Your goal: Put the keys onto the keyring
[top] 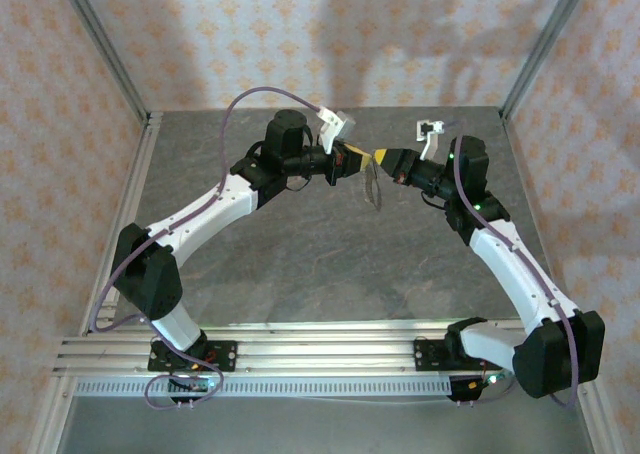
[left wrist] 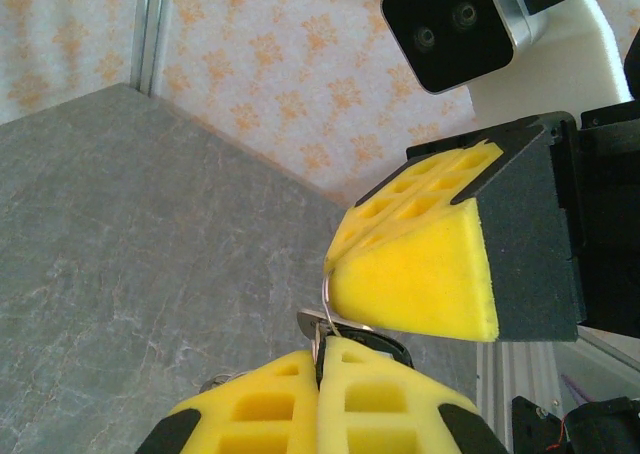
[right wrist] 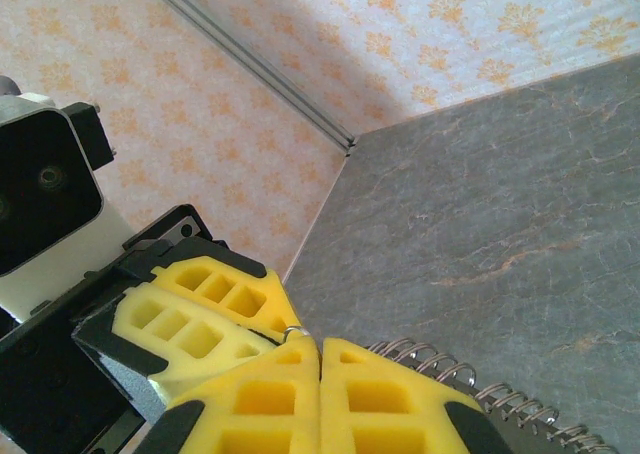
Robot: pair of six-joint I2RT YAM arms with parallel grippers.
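Both arms meet in mid-air over the table's middle. My left gripper (top: 361,157) (left wrist: 320,360) is shut on the key, whose black head (left wrist: 386,342) and silvery metal (left wrist: 314,321) stick out of the yellow pads. My right gripper (top: 381,158) (right wrist: 320,347) is shut on the keyring (top: 373,190). A thin wire end of it (left wrist: 326,292) (right wrist: 294,331) pokes out at the key. The ring's coiled part (right wrist: 455,371) hangs below the right pads. The two grippers' tips nearly touch.
The grey stone-patterned table (top: 330,264) lies below. Patterned walls with metal corner posts (top: 105,49) close in the back and sides. An aluminium rail (top: 320,354) runs along the near edge at the arm bases.
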